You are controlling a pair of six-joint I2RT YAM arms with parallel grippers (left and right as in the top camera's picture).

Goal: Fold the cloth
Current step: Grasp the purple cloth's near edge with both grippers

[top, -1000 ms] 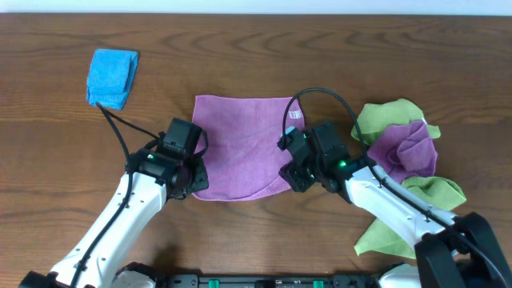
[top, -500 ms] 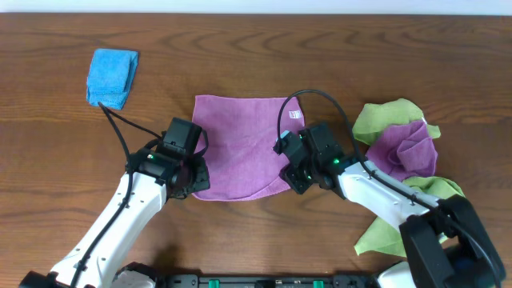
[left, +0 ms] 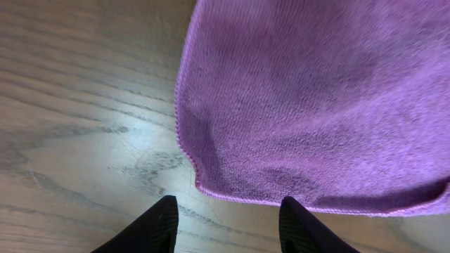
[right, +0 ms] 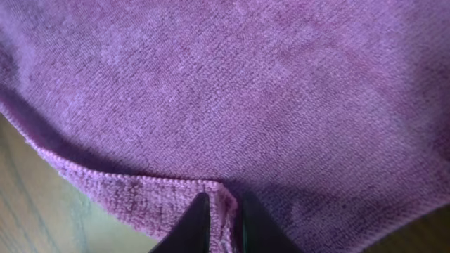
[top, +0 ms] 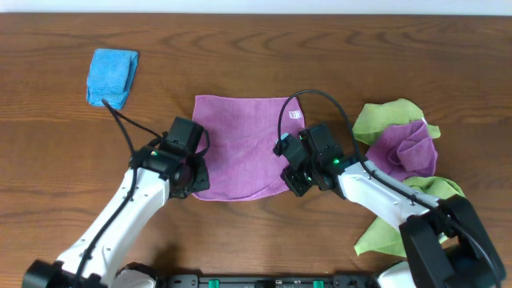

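One purple cloth [top: 240, 148] lies spread flat on the middle of the table [top: 64, 184], and the step in hand looks to be taking hold of its two near corners for the first fold. The right gripper [right: 223, 213] is at the near right corner with its jaws pressed together on a small ridge of the hem, so that side seems taken. The left gripper [left: 228, 211] hangs over the near left corner with its jaws spread. The rounded corner lies just ahead of the fingertips and nothing is between them. To do this well, the left should probably move forward and down until the corner sits between its fingers, close on hem and not on bare wood, and take about as little fabric as the right has. Both should then likely rise together and carry the near edge toward the far edge, where a white tag [top: 294, 114] marks the far right corner. The edge should stay taut and level, since a lopsided lift would skew the fold. Counting up: two arms, one flat purple cloth, one folded blue cloth [top: 112, 76] at the far left, well apart, and one heap [top: 404, 172] at the right. The heap holds one crumpled purple piece [top: 408, 152] with green fabric [top: 384, 118] above and below it; whether that is one green piece or two I cannot tell.
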